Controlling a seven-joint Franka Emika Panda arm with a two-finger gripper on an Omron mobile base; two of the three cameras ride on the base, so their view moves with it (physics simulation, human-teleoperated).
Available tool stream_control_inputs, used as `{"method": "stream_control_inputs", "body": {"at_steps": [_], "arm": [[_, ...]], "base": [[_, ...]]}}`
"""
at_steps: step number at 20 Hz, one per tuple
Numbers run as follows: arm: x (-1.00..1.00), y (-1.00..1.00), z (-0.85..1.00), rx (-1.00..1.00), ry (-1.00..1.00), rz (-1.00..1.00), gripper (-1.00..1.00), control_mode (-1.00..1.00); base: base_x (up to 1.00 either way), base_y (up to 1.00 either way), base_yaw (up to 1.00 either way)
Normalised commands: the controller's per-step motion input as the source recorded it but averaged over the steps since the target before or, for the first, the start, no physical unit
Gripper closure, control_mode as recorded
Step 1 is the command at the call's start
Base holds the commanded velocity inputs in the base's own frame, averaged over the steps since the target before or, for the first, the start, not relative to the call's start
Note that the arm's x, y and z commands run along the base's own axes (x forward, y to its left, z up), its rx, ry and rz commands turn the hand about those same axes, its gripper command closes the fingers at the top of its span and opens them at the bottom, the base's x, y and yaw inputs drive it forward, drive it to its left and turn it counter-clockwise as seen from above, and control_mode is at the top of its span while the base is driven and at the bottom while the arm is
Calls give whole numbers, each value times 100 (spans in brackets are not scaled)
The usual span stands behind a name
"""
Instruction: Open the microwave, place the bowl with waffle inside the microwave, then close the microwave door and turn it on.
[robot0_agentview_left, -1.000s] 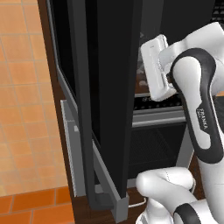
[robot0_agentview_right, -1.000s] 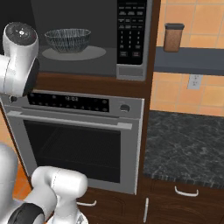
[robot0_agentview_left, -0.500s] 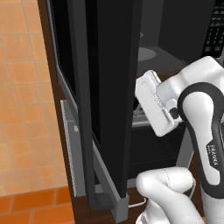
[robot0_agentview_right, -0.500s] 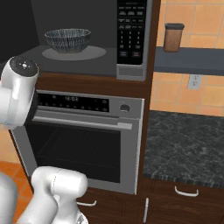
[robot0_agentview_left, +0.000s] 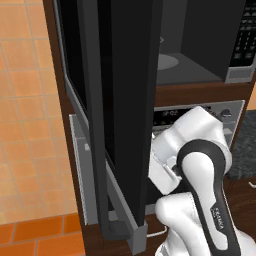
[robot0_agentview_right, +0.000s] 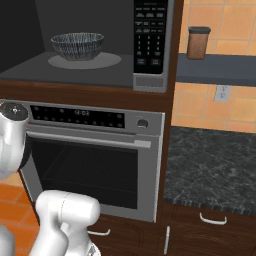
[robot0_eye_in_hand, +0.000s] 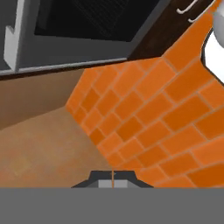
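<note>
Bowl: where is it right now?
In the right base view the bowl sits on the round turntable inside the open microwave, left of the black keypad strip and above the silver oven.

The open microwave door (robot0_agentview_left: 125, 115) hides the bowl (robot0_agentview_right: 77, 46) from the left.

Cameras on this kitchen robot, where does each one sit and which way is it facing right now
Left base view: behind-left of the arm, facing the open microwave door; white arm at lower right.
Right base view: behind-right, facing the microwave, bowl inside, oven below; arm at lower left.
Hand view: on the hand, aimed at the orange floor; shut gripper.
Both base views share the microwave cavity.
</note>
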Motion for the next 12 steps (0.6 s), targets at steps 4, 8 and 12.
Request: {"method": "stream_control_inputs", "body": {"at_steps": [4, 8, 12], "arm": [[-26, 75, -80, -13, -3, 18, 100, -100], [0, 69, -62, -17, -21, 1, 100, -100], [0, 9, -81, -3, -8, 0, 100, -100]], "base": [[0, 0, 0], [0, 0, 0], [0, 0, 0]]}}
